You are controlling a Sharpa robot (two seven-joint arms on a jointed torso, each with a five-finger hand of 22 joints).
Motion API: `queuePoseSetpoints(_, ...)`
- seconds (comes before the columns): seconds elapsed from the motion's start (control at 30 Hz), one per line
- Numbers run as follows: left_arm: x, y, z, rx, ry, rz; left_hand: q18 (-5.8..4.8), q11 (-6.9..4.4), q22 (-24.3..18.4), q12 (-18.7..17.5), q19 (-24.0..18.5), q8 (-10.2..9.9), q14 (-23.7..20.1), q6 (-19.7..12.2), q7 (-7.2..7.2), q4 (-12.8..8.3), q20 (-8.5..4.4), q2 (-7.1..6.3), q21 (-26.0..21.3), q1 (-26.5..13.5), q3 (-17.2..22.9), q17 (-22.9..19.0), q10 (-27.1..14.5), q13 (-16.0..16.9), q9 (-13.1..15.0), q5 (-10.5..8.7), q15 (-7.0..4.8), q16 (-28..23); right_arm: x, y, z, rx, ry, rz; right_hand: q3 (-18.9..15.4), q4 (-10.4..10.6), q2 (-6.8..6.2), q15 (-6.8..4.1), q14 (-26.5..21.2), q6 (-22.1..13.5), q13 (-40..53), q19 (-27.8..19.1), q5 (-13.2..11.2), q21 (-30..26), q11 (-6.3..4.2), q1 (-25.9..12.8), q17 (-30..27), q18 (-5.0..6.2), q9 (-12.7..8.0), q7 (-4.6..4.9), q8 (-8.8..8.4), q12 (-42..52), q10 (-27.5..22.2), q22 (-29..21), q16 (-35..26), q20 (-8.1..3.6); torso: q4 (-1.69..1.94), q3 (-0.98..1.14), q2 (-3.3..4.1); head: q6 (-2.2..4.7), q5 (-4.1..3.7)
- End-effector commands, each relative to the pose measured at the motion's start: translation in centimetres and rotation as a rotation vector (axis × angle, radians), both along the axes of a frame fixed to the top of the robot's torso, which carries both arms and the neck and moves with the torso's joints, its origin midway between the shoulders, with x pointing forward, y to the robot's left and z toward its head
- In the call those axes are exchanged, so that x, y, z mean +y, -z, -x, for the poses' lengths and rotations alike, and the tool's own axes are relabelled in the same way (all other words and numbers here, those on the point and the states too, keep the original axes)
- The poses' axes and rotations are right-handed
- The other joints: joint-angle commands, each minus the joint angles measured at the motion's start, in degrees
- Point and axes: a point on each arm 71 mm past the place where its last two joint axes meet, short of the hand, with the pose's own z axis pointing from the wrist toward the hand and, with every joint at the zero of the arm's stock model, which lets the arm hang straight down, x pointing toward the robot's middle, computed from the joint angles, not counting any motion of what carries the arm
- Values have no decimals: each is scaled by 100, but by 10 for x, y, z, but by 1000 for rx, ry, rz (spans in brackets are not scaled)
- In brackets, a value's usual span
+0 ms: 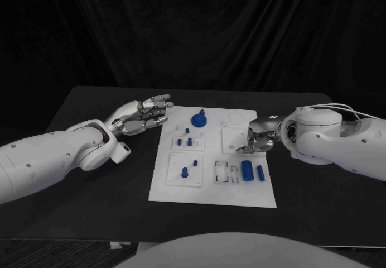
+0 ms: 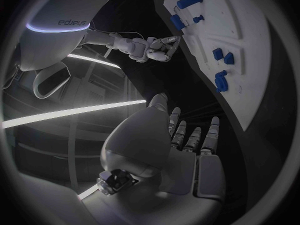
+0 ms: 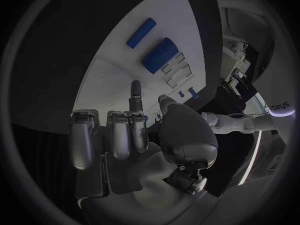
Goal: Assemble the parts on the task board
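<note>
My right hand [image 1: 259,140] hovers over the board [image 1: 211,192], fingers curled on nothing (I judge); left hand [image 1: 143,115] idles open. Next: grasp a blue cylinder [image 1: 247,170].

My hands [image 1: 145,115] silvery, metallic sheen; task board [image 1: 211,190] matt white, smooth; parts [image 1: 247,170] blue plastic-looking; table [image 1: 88,212] matt black.

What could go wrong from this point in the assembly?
1. The right hand hangs well above the board with curled fingers; lowering further, it might knock the two blue cylinders lying just in front of it.
2. The left hand sits beside the board's far left edge; a sweep inward could nudge the board or hit the round blue part.
</note>
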Motion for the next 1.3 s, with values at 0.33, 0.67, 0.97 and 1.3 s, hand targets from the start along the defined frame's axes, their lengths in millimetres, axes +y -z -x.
queuePoseSetpoints(0.33, -3, -1, 2, -25, 6, 31, -24, 48, -5, 55, -5, 30, 31, 45, 14, 17, 10, 47, 5, 1, 22, -2, 23, 7, 5, 30, -25, -10, -2, 4, 0, 34, 89, 50, -46, -9, 68, -29, 594, 35, 1506, 536, -100, -26, 28, 46, 1506, -100, -43, 17, -150, 14, 596, 1461, 14, -1, 7, -4, -8, 0, -133)
queuePoseSetpoints(0.67, -3, -1, 3, -23, 6, 31, -24, 51, -4, 57, -3, 30, 30, 49, 17, 16, 10, 46, 6, 1, 22, -2, 26, 7, 5, 30, -24, -10, 0, 4, -2, 27, 93, 47, -124, 0, 103, -26, 594, 137, 1506, 537, -317, -20, 26, -12, 1506, -100, -43, 9, -209, 14, 596, 1462, 14, 5, 6, -5, -4, 0, -166)
queuePoseSetpoints(0.97, -4, 0, 3, -21, 9, 32, -24, 53, -3, 56, -2, 30, 31, 51, 19, 15, 10, 45, 7, 2, 22, -2, 27, 7, 5, 31, -24, -10, 3, 8, -5, 71, 114, 88, -190, -21, 44, -90, 594, 444, 1506, 552, -272, 15, -63, 122, 1506, -109, 122, -95, -94, 14, 596, 1474, 14, -42, 5, -5, -7, 0, -140)
queuePoseSetpoints(1.3, -4, 0, 3, -18, 11, 31, -24, 57, -2, 59, -1, 29, 30, 45, 22, 14, 11, 43, 8, 3, 23, -2, 29, 7, 4, 32, -22, -10, 7, 12, -3, 122, 130, 136, -276, -6, 12, -97, 594, 289, 1506, 532, -261, -24, -48, 30, 1506, -98, 167, -64, -193, 14, 596, 1459, 14, -61, 16, -8, 3, 0, -149)
